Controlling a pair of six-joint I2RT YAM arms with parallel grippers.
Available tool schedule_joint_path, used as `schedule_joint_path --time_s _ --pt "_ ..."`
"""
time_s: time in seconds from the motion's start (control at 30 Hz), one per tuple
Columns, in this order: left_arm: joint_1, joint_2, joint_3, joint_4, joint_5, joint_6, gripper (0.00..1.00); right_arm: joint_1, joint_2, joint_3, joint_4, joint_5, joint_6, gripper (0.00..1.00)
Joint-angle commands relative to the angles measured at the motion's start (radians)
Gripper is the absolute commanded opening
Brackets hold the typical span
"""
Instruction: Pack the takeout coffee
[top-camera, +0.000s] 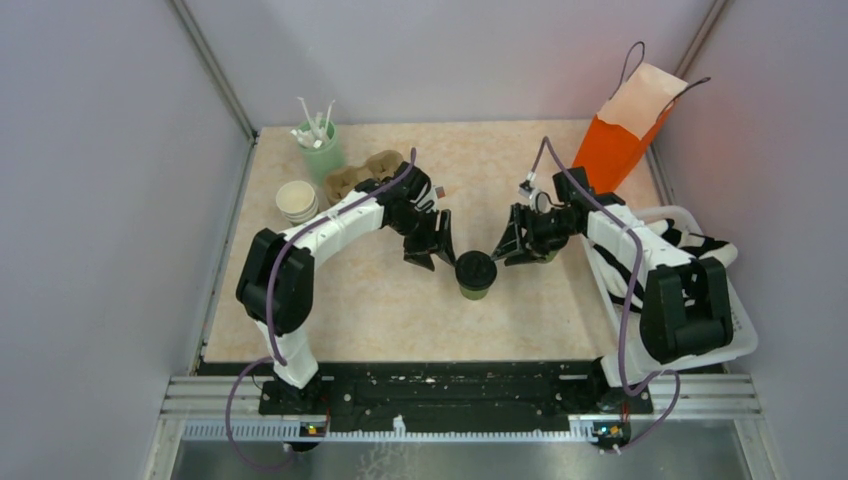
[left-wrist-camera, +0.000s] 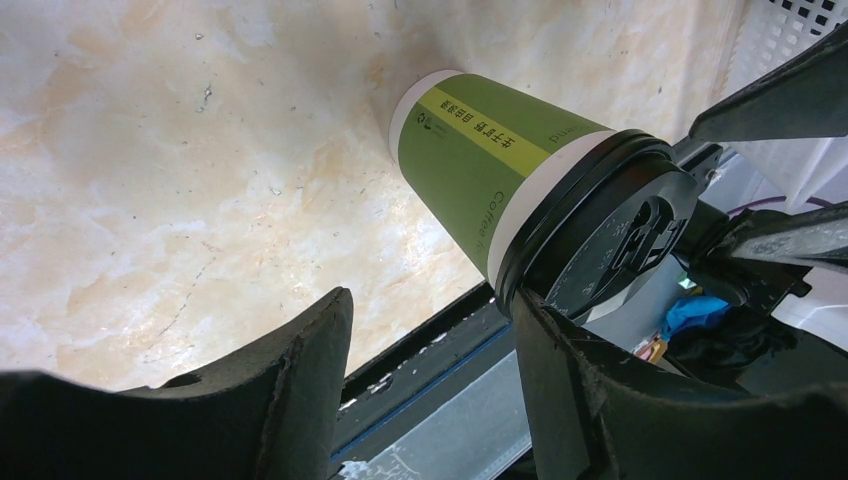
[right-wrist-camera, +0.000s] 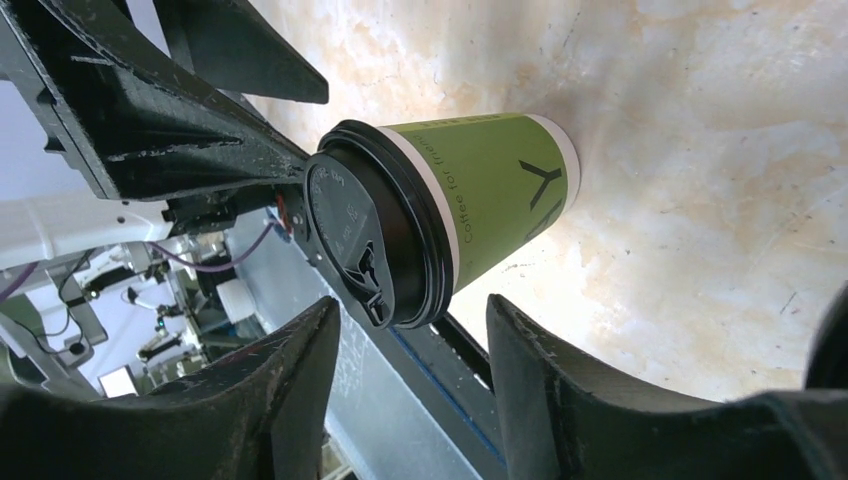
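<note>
Currently, table stock:
1. Takeout coffee (top-camera: 476, 273): green/cream cup w/ black lid on, upright, approx. centre of table (top-camera: 400, 310), btwn the two claws.
2. Left gripper (top-camera: 432, 250): jaws apart, just beside the cup on its left, holding nothing.
3. Right gripper (top-camera: 512, 246): jaws apart, just beside the cup on its right, holding nothing.
4. Orange paper bag (top-camera: 625, 135): far right corner, open.
5. White basket (top-camera: 735, 320): right edge.
6. Lidless cup stack (top-camera: 297, 200), stick cup (top-camera: 322, 148), cardboard carrier (top-camera: 360, 175): far left.
</note>
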Motion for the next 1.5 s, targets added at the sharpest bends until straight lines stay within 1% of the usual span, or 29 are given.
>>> schedule_joint_path --time_s 0.0,0.07,0.17,0.3,0.37,0.47,0.57,0.67,0.73,0.8,0.87,0.97,1.03,1.1,1.17,1.23,1.3,1.33,1.4,1.43,1.47 --pt "0.000 0.011 0.003 0.003 -0.013 0.018 0.66 -0.013 -0.030 -0.004 0.009 -0.010 -0.006 0.53" --pt "0.000 0.012 0.001 0.002 -0.007 0.018 0.66 -0.014 -0.025 0.002 0.004 -0.017 -0.017 0.52" --pt "-0.002 0.012 -0.002 0.004 0.006 0.012 0.65 0.007 -0.004 0.005 0.009 -0.039 -0.025 0.56" --pt "-0.002 0.005 -0.017 0.006 -0.003 0.002 0.65 0.035 0.041 0.006 0.012 -0.031 -0.039 0.56" --pt "-0.005 0.001 -0.028 0.001 -0.019 -0.002 0.65 0.037 0.052 -0.008 0.040 -0.028 -0.030 0.53" --pt "-0.027 0.000 -0.046 -0.017 -0.091 -0.006 0.65 0.036 0.075 -0.039 0.086 -0.024 -0.016 0.47" --pt "-0.054 0.020 -0.097 -0.016 -0.157 -0.015 0.65 0.033 0.103 -0.067 0.112 -0.006 -0.014 0.42" --pt "-0.057 0.025 -0.169 0.004 -0.198 -0.025 0.64 0.030 0.105 -0.058 0.112 0.011 -0.012 0.41" --pt "-0.057 0.006 -0.169 -0.012 -0.229 -0.018 0.63 0.031 0.095 -0.048 0.108 0.015 -0.007 0.41" --pt "-0.056 -0.015 -0.146 -0.030 -0.232 -0.008 0.63 0.030 0.087 -0.036 0.096 0.022 -0.006 0.41" --pt "-0.056 -0.030 -0.092 -0.051 -0.192 0.008 0.65 0.031 0.077 -0.011 0.075 0.023 -0.008 0.45" --pt "-0.051 -0.053 -0.010 -0.065 -0.111 0.015 0.71 0.031 0.059 0.032 0.036 0.028 -0.011 0.53" --pt "-0.042 -0.063 0.031 -0.068 -0.065 0.008 0.74 0.031 0.051 0.061 0.014 0.031 -0.017 0.59" --pt "-0.026 -0.080 0.040 -0.056 -0.028 -0.004 0.75 0.031 0.049 0.076 0.002 0.027 -0.021 0.63" --pt "-0.003 -0.103 0.016 -0.006 0.037 -0.021 0.76 0.032 0.052 0.078 -0.001 0.021 -0.022 0.65" --pt "0.018 -0.127 -0.042 0.074 0.134 -0.052 0.77 0.033 0.060 0.076 0.001 0.013 -0.022 0.66" --pt "0.026 -0.144 -0.088 0.146 0.161 -0.075 0.79 0.037 0.067 0.081 -0.001 0.010 -0.020 0.65" --pt "0.027 -0.144 -0.099 0.183 0.177 -0.077 0.80 0.040 0.068 0.085 -0.003 0.011 -0.019 0.63" --pt "0.025 -0.121 -0.088 0.247 0.215 -0.080 0.80 0.047 0.071 0.088 -0.005 0.019 -0.018 0.56" --pt "0.025 -0.098 -0.074 0.264 0.224 -0.081 0.79 0.050 0.073 0.090 -0.005 0.020 -0.017 0.52" --pt "0.024 -0.064 -0.052 0.264 0.232 -0.083 0.74 0.053 0.078 0.093 -0.006 0.022 -0.016 0.49"
